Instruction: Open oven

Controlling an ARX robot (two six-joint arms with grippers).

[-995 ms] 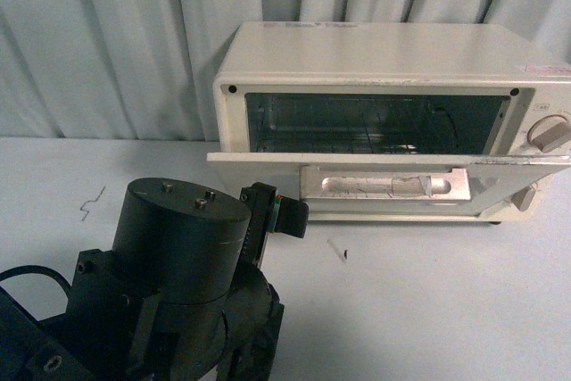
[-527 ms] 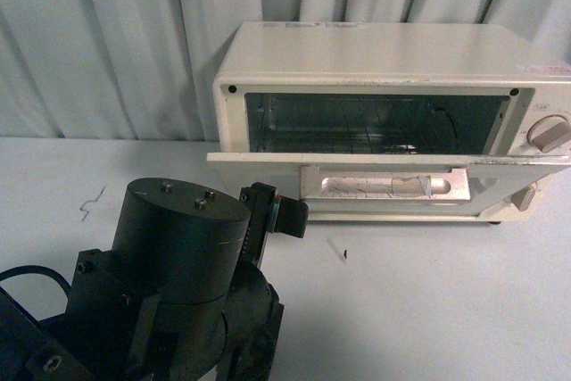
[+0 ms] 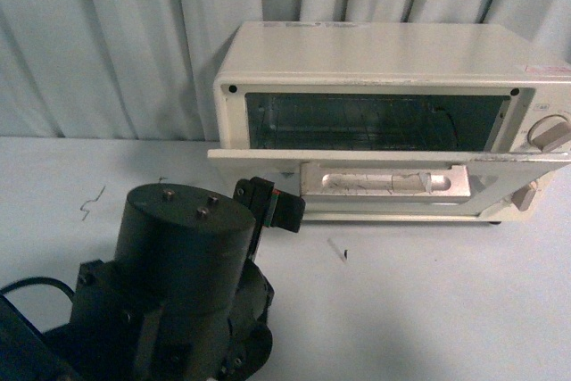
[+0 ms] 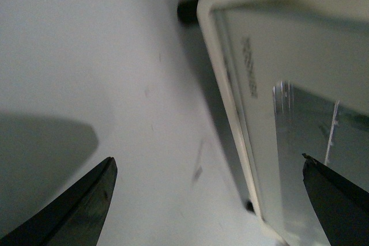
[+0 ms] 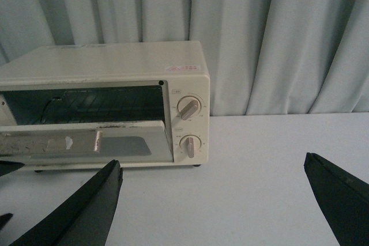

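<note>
My left pincer (image 4: 207, 171) is spread apart and holds nothing, the oven (image 3: 393, 60) sits just ahead of it with its door (image 3: 250, 160) tipped partway down and the wire rack (image 3: 357, 136) bared, and my right pincer (image 5: 213, 168) gapes well short of it, so I judge the opening not yet done.

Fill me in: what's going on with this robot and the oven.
A two-armed robot is working on opening a small cream oven on a white table. The oven's door is swung partway down away from the opening, so the wire rack inside shows. The left gripper sits open by the door's left corner, gripping nothing. The right gripper is open too, set back from the oven and facing its knobs.
</note>
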